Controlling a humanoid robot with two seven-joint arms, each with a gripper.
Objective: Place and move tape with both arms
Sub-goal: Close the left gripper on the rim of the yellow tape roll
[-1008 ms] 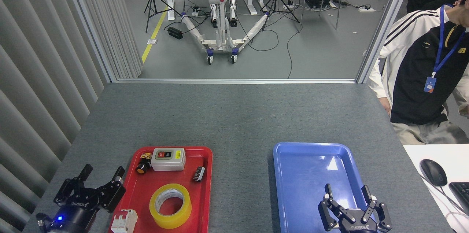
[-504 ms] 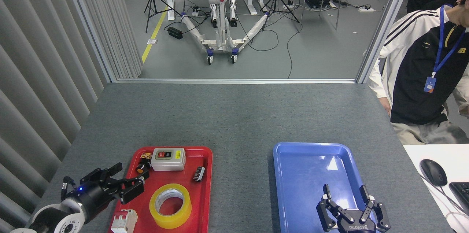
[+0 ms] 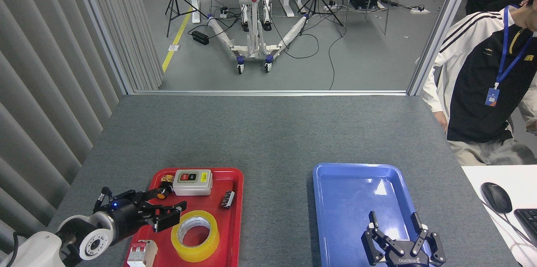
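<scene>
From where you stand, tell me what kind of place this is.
Probably a robotics lab or test workshop. Beyond the grey table stand tripod stands and a wheeled lift frame with cables across the floor, and a person wearing a badge lanyard sits beside a desk with a computer mouse.

The white-wristed left arm reaches in sideways, its black two-finger gripper [image 3: 165, 208] spread apart (a blue light glows on it). The black right gripper [image 3: 393, 221] points forward, fingers splayed wide.
</scene>
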